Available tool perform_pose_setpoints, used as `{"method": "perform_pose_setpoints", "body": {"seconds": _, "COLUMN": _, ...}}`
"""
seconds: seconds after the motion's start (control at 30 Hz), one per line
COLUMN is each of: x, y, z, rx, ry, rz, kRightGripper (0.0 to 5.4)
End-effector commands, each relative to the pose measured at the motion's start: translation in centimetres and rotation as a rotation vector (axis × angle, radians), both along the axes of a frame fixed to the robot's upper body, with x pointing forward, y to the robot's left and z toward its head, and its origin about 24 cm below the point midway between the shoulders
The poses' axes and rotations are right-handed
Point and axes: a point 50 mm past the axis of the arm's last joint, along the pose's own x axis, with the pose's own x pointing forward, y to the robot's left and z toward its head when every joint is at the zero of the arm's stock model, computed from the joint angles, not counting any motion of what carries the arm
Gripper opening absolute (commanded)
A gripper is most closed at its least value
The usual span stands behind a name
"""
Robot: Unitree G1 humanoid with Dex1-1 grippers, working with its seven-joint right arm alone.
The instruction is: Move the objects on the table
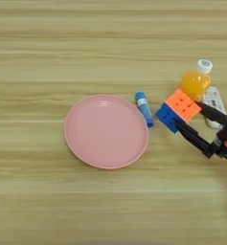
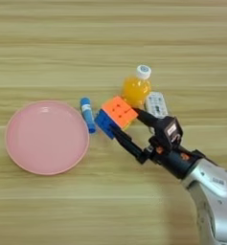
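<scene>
Now the claw (image 2: 126, 128) grips the Rubik's cube (image 2: 114, 116) between its black fingers, right of the pink plate (image 2: 47, 137). Just beside the plate's right rim lies the blue tube (image 2: 87, 115), its long axis running far to near, tilted slightly right. Beyond the cube, the juice bottle (image 2: 136, 86) points its white cap up.

I see Rubik's cube (image 2: 116, 115) tilted, between blue tube (image 2: 87, 115) and juice bottle (image 2: 136, 87); pink plate (image 2: 47, 137) left, on counter (image 2: 110, 43).

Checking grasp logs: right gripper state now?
Right gripper: fingers shut on the Rubik's cube, one on each side, beside the juice bottle.
</scene>
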Motion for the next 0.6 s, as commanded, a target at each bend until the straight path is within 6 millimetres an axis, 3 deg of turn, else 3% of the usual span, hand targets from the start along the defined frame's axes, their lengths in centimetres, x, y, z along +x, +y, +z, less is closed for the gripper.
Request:
{"method": "perform_pose_setpoints", "body": {"seconds": 0.03, "x": 0.5, "y": -1.2, "z": 1.4, "rx": -0.088, "ry": -0.082, "rz": -0.029, "kRightGripper": 3.39}}
{"method": "perform_pose_setpoints", "body": {"seconds": 0.6, "x": 0.8, "y": -2.3, "z": -1.4, "rx": -0.222, "ry": -0.016, "rz": -0.08, "kRightGripper": 3.39}}
